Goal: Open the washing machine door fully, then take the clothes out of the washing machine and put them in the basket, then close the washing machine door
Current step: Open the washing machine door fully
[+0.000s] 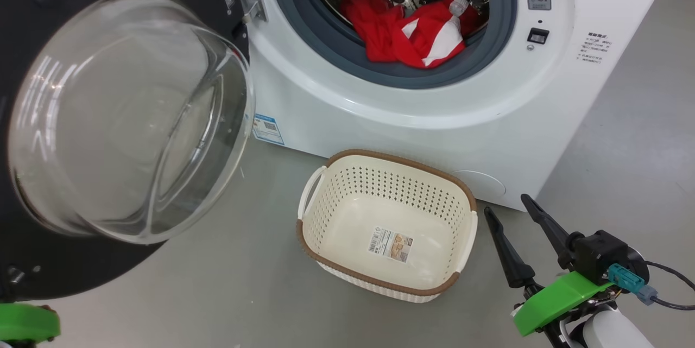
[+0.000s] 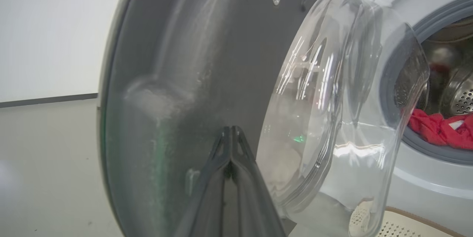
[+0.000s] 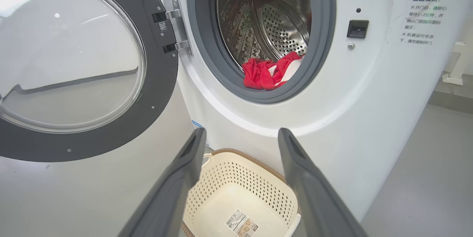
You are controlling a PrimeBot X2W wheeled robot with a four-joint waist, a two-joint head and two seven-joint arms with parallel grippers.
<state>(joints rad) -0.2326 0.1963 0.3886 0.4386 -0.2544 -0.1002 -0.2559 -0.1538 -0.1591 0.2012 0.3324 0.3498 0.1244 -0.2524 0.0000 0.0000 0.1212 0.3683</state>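
Head view: one washing machine [image 1: 434,120], its washing machine door [image 1: 130,120] swung wide open at left. Inside the drum, one bundle of clothes [image 1: 412,33], spilling forward onto the grey gasket. On the floor just before the machine, one basket [image 1: 326,250], with one paper label on its base. Right gripper [image 1: 505,202] beside the basket, two fingers spread apart, gripping nothing.

Left wrist view: left gripper [image 2: 231,129] pinched together, tips close to the door's dark inner face; contact unclear.

Right wrist view: red bundle low in the drum, basket below between the parted fingers.

Grey floor [image 1: 217,283] (perhaps concrete), white wall [image 2: 44,26]
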